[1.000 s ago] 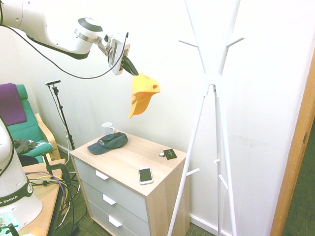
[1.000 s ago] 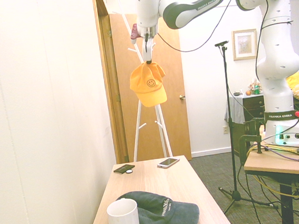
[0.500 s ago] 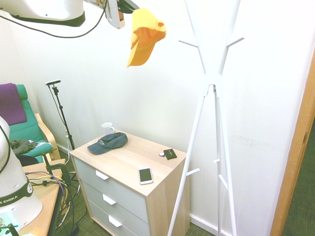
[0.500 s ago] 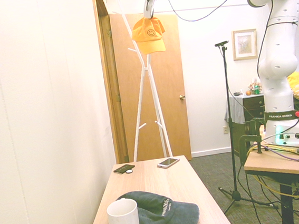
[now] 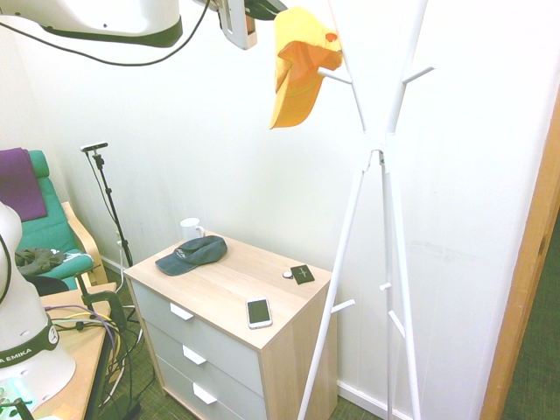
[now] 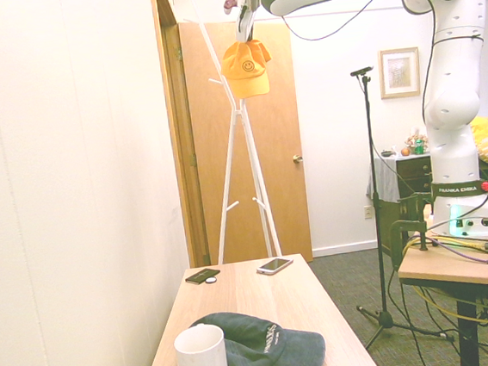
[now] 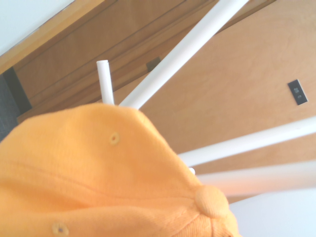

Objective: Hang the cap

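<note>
White walls stood behind everything. The cap (image 5: 297, 70) hung high in the air, pinched tight in the gripper (image 5: 267, 9), right by a peg of the white coat rack (image 5: 378, 140). Far below, a dark cap (image 5: 194, 254), a white mug (image 5: 191, 228) and a phone (image 5: 258, 311) lay on the wooden dresser (image 5: 219, 293).

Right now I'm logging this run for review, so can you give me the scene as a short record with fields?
held item: yellow cap, hanging from the gripper
gripper: shut on the cap, near the top edge of both exterior views
target: white coat stand; cap is at an upper peg, whether hooked on cannot be told
dresser top: dark cap, white mug, phone, small black item
</note>
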Tool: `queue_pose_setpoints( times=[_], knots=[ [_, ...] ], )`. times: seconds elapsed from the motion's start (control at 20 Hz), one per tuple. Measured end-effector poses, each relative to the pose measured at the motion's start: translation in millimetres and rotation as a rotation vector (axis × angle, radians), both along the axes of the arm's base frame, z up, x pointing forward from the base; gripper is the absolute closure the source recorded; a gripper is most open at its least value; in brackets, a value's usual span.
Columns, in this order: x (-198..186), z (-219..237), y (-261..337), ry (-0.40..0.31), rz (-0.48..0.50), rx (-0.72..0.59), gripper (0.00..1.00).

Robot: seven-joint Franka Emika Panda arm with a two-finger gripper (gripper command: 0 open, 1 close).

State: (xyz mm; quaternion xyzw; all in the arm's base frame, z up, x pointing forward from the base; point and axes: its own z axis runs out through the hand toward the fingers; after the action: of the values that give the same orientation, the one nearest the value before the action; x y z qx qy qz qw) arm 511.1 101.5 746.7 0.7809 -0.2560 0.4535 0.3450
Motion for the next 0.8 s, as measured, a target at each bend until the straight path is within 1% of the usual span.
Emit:
queue_pose_setpoints(
  times=[0.15, 0.2, 0.45, 0.8],
  knots=[
    [15.5, -18.1, -6.8, 0.023, -0.012, 0.011, 1.00],
    [18.6, -25.5, -7.5, 0.034, -0.017, 0.020, 0.00],
    [29.2, -77.0, -13.3, 0.061, -0.031, 0.047, 0.00],
    [28.8, -86.6, -11.6, 0.056, -0.037, 0.055, 0.00]
  ],
)
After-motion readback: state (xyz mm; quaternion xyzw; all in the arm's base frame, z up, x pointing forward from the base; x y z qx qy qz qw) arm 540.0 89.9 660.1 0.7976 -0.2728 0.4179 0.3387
